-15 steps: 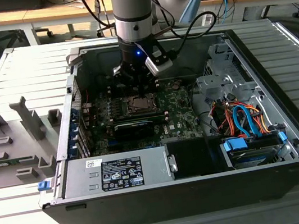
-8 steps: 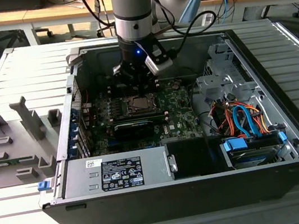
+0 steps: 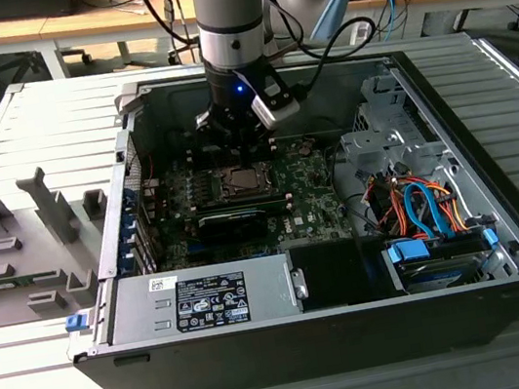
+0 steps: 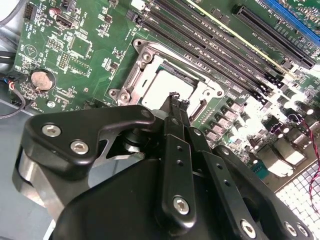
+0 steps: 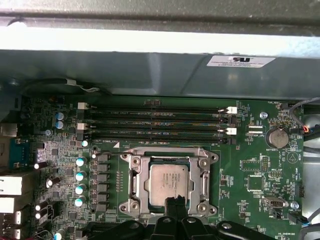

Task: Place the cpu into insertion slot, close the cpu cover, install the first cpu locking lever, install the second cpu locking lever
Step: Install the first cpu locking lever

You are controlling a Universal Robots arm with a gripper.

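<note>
The claw point(image 5: 176, 204) is closed on itself and grips nothing, presumably so that its narrow tip can serve as a pusher. Just beyond that tip the cpu point(image 5: 170, 182) lies flat in the insertion slot point(image 5: 145, 187), and the cpu cover point(image 5: 136, 175) appears lowered around it.

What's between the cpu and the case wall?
Between cpu and case wall: long black memory slots side by side, per first wrist view.

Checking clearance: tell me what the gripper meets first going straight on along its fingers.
Probably the cpu, close to its edge beside the cpu cover; the gripper hangs right over it, though depth is unclear.
</note>
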